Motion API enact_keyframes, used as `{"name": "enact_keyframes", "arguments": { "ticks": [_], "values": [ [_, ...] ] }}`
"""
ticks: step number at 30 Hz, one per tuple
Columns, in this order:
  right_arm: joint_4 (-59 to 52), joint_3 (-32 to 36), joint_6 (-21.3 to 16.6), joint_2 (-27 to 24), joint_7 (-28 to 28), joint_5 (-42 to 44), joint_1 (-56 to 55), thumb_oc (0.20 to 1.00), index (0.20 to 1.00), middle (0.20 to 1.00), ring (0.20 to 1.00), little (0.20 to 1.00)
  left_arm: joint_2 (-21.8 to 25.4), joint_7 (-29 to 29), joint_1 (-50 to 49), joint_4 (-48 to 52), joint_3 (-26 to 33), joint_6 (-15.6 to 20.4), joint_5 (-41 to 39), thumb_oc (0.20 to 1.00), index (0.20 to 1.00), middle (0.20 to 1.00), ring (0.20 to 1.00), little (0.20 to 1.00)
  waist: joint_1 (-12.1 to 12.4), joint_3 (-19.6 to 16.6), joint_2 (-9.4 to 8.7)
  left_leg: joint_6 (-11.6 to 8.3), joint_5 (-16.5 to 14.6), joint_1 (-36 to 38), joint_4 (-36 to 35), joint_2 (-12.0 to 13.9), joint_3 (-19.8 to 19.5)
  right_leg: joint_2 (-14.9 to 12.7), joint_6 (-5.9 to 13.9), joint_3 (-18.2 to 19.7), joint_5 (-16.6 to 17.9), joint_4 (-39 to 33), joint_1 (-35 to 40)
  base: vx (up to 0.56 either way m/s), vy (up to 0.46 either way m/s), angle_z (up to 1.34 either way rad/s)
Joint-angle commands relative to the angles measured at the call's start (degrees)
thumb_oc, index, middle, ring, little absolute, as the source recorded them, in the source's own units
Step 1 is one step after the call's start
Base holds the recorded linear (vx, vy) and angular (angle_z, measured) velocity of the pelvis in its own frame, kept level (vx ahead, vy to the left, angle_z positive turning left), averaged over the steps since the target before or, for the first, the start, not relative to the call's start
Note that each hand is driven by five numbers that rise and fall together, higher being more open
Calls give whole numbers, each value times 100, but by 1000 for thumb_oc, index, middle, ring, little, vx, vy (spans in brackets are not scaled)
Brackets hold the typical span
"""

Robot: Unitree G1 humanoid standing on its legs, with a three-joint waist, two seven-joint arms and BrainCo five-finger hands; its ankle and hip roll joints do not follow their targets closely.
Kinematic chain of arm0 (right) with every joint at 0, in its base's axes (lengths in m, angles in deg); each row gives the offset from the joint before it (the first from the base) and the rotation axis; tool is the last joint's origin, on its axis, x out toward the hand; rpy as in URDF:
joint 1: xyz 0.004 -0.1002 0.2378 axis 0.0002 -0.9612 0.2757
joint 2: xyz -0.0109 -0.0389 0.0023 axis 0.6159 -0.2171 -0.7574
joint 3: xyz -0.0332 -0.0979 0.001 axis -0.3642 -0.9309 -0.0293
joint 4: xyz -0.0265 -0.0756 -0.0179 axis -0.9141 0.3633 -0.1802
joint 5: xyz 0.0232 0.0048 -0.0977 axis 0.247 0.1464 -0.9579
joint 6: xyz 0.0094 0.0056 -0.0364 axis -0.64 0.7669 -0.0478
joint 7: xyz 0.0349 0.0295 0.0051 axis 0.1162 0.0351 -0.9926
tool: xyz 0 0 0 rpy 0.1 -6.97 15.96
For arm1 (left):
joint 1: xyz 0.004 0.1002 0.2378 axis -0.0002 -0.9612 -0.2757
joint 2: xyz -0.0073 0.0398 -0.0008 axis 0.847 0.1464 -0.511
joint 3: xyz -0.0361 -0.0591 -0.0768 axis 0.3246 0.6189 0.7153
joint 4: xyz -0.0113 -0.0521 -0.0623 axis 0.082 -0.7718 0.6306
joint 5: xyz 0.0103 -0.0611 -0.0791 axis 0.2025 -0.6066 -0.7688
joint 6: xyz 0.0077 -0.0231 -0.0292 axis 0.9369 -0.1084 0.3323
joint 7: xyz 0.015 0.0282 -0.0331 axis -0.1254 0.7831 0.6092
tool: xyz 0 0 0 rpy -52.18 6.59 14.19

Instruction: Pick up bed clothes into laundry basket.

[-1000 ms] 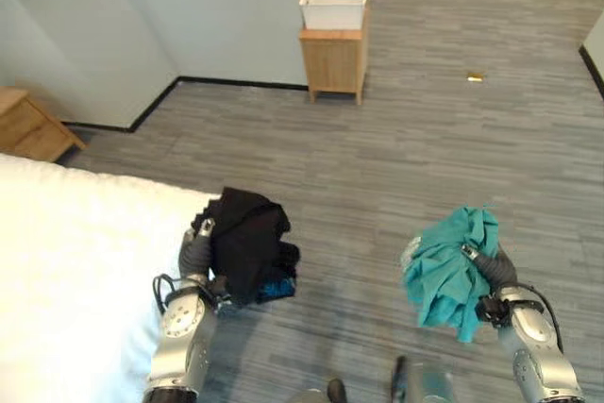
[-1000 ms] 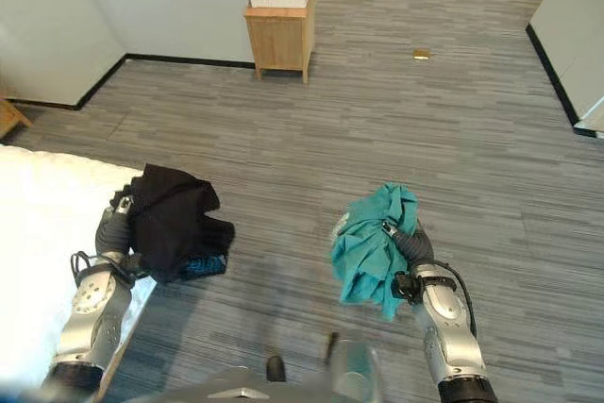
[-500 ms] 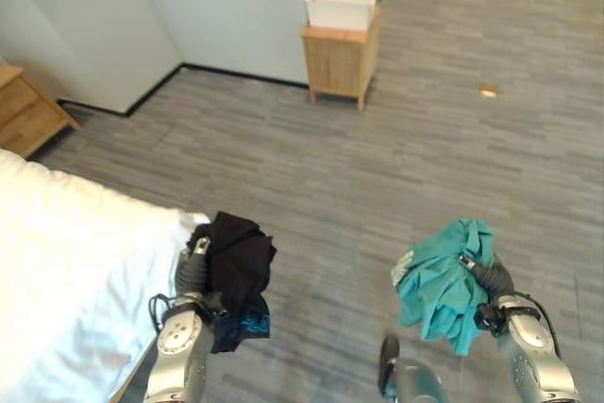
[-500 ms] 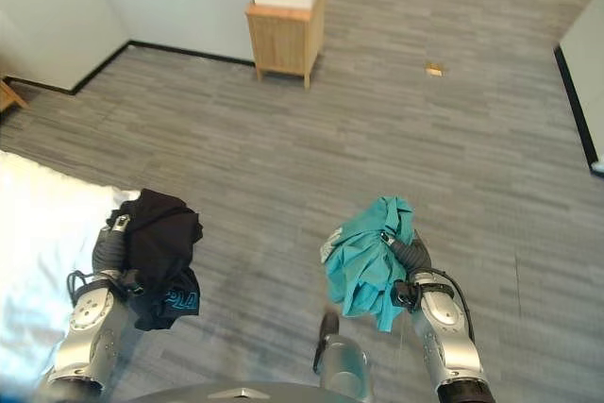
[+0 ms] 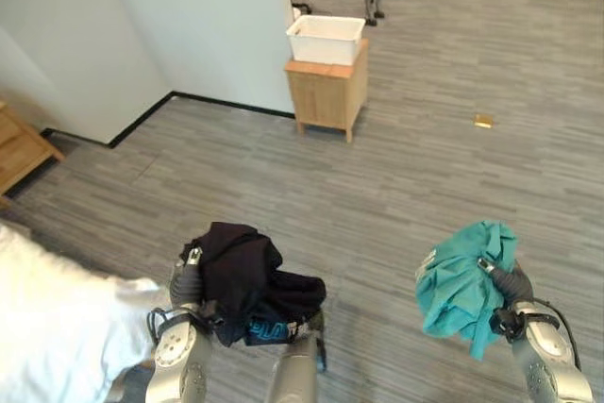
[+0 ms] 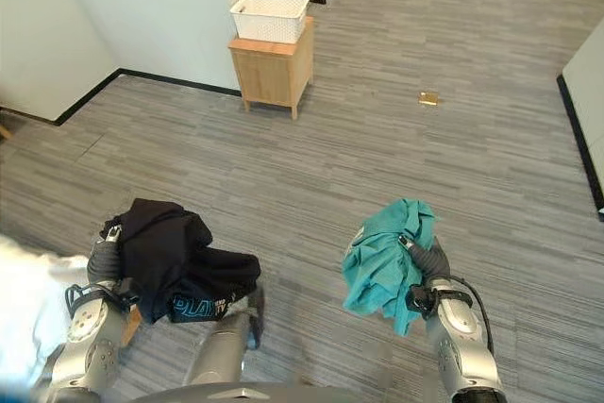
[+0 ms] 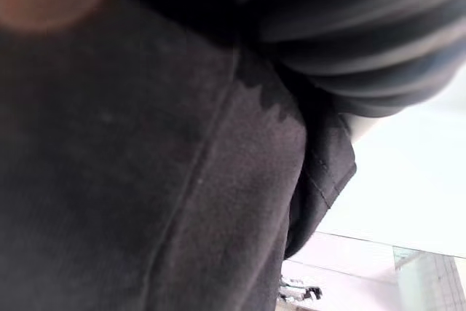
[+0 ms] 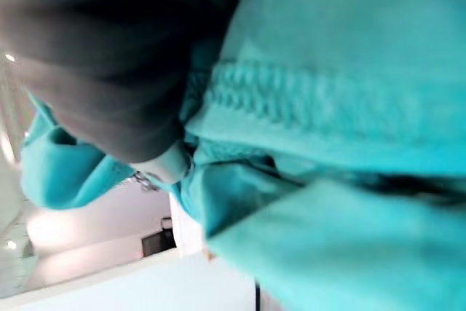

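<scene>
Here the left hand is curled around a bundle of black clothes, which hangs in the air beside the corner of the bed. The dark cloth is bunched up against the hand, and one fold with some blue print on it hangs down lower. In the left wrist view the black fabric lies directly against the hand's uncovered finger.

The right hand is closed around a teal garment. This cloth is crumpled into a ball, with a loose end hanging below it, and it is held above the grey floor. In the right wrist view the teal cloth, with a ribbed seam on it, is gripped under the hand's uncovered finger.

The two bundles are well apart from each other, one on each side. The white bed sheet shows at the lower left.

Farther away, a small wooden cabinet stands on the floor, just beside the corner of a pale wall. On top of the cabinet sits a white laundry basket. A small yellowish object lies on the floor to the right of the cabinet, well apart from it.
</scene>
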Motion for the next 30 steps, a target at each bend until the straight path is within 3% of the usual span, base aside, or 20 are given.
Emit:
{"name": "enact_keyframes", "arguments": {
  "ticks": [1, 2, 3, 4, 5, 7, 9, 10, 12, 14, 15, 16, 17, 19, 21, 22, 23, 25, 26, 30],
  "values": [
    [-475, 258, -295, -132, -307, -82, 450, 200, 200, 200, 200, 200, 365, 51, 166, 602, 355, 505, 184, 200, 200, 200, 200, 200, 338, -229, -28, -275, 541, 609, 441, 529, 28, -1021, 540, 626, 884, -106, 126, 395, 96, -31],
    [-517, 236, -299, -41, -346, -79, 404, 200, 200, 200, 200, 200, 331, 40, 57, 616, 381, 495, 242, 200, 200, 200, 200, 200, 390, -287, -100, -67, 366, 577, 665, 390, 27, -1176, 623, 593, 1000, 195, 127, 500, 195, -24],
    [-442, 140, -324, 46, -330, -141, 433, 200, 200, 200, 200, 200, 399, 61, 91, 576, 356, 442, 326, 200, 200, 200, 200, 200, 422, -298, -246, 241, 37, 724, 859, 124, 90, -1503, 745, 680, 1828, 1538, -261, 656, 289, -12],
    [-417, 79, -320, 127, -328, -76, 464, 200, 200, 200, 200, 200, 445, 86, 124, 586, 332, 427, 379, 200, 200, 200, 200, 200, 404, -277, -232, 419, -147, 933, 823, 18, 75, -1599, 776, 848, 2431, 2436, -542, 459, 237, 0],
    [-414, 80, -322, 127, -327, -76, 470, 200, 200, 200, 200, 200, 444, 87, 129, 585, 333, 426, 379, 200, 200, 200, 200, 200, 443, -297, -223, 427, -126, 917, 803, 46, 109, -1586, 780, 901, 2451, 2451, -602, 339, 230, 2],
    [-381, -51, -298, 289, -419, -15, 491, 200, 200, 200, 200, 200, 527, 72, 137, 649, 297, 378, 389, 200, 200, 200, 200, 200, 323, -164, -68, 691, -397, 1543, 581, -108, 3, -1847, 807, 857, 3122, 3726, -1299, 464, 294, 10],
    [-361, -84, -220, 282, -400, -204, 436, 200, 200, 200, 200, 200, 618, 50, 190, 669, 237, 332, 468, 200, 200, 200, 200, 200, 65, -70, 123, 799, -548, 2024, 352, -87, -181, -1519, 684, 990, 2676, 4408, -2093, 655, 223, 56],
    [-361, -97, -182, 301, -436, -122, 346, 200, 200, 200, 200, 200, 653, 36, 269, 657, 163, 335, 436, 200, 200, 200, 200, 200, -158, -16, 169, 796, -645, 2472, 198, -117, -378, -1385, 598, 971, 2263, 4204, -2644, 605, 102, 66],
    [-362, -71, -184, 301, -467, -84, 296, 200, 200, 200, 200, 200, 656, 19, 324, 659, 162, 352, 388, 200, 200, 200, 200, 200, -266, -1, 168, 727, -673, 2669, 103, -129, -469, -1371, 554, 862, 2144, 3668, -2867, 629, -54, 62],
    [-240, 43, -168, 245, -415, -120, 204, 200, 200, 200, 200, 200, 631, -29, 354, 584, 107, 365, 290, 200, 200, 200, 200, 200, -512, -20, 77, 569, -949, 3169, -144, -222, -750, -1403, 640, 805, 2275, 2055, -3201, 879, -177, 86],
    [-232, 74, -164, 241, -397, -136, 160, 200, 200, 200, 200, 200, 604, -16, 370, 492, 100, 367, 314, 200, 200, 200, 200, 200, -652, -2, 90, 489, -1107, 3473, -220, -164, -936, -1159, 718, 971, 2305, 1226, -3101, 510, -116, 46],
    [-233, 73, -164, 241, -397, -136, 161, 200, 200, 200, 200, 200, 605, -17, 373, 488, 101, 370, 314, 200, 200, 200, 200, 200, -665, 19, 103, 486, -1091, 3494, -231, -149, -949, -1147, 714, 944, 2366, 1129, -3032, 771, -192, 45],
    [-252, 123, -138, 208, -405, -157, 56, 200, 200, 200, 200, 200, 629, -18, 432, 393, 97, 402, 344, 200, 200, 200, 200, 200, -848, -28, 43, 341, -1259, 3807, -258, -62, -1180, -1100, 881, 1329, 2485, 370, -3154, 480, -120, 53],
    [-292, 162, -149, 193, -450, -145, 31, 200, 200, 200, 200, 200, 604, 16, 452, 376, 102, 433, 400, 200, 200, 200, 200, 200, -899, -46, 59, 280, -1380, 3987, -242, 55, -1238, -1073, 968, 1322, 2587, 141, -3159, 594, -175, 95],
    [-374, 205, -92, 145, -529, -112, -107, 200, 200, 200, 200, 200, 529, -8, 410, 384, 107, 419, 347, 200, 200, 200, 200, 200, -872, -157, 18, 162, -1391, 4042, 26, 127, -1281, -1127, 950, 1026, 2554, 268, -2976, 677, -276, 103],
    [-198, 131, -133, 150, -517, 26, -1, 200, 200, 200, 200, 200, 457, -21, 458, 312, 49, 412, 332, 200, 200, 200, 200, 200, -877, -235, -24, -39, -969, 3913, 861, 198, -1217, -1101, 762, 1039, 2541, 605, -2898, 556, -248, 24],
    [-189, 128, -138, 146, -518, 27, 4, 200, 200, 200, 200, 200, 456, -22, 458, 307, 49, 414, 331, 200, 200, 200, 200, 200, -874, -240, 30, -38, -1049, 3914, 913, 252, -1209, -1049, 767, 1022, 2485, 627, -2885, 572, -275, 12],
    [-262, 4, -182, 381, -437, 1509, 67, 200, 200, 200, 200, 200, 260, 75, 712, 282, -148, 423, -201, 200, 200, 200, 200, 200, -754, -46, -155, -293, -107, 2660, 3677, 270, -824, -1057, 349, 852, 2186, 570, -2216, 532, -378, 28],
    [-216, -75, -182, 415, -460, 1610, 26, 200, 200, 200, 200, 200, 228, 92, 707, 311, -228, 381, -270, 200, 200, 200, 200, 200, -717, 25, -282, -218, -65, 2305, 4112, 301, -633, -1075, 243, 811, 2079, 513, -2005, 427, -355, 63],
    [-405, -34, -94, 207, -350, 1054, -184, 200, 200, 200, 200, 200, 162, 35, 729, 389, -286, 362, -421, 200, 200, 200, 200, 200, -515, 146, -361, -158, -154, 1447, 3822, 514, -133, -1032, 189, 761, 1826, 226, -1384, 413, -230, 5]
  ]
}}
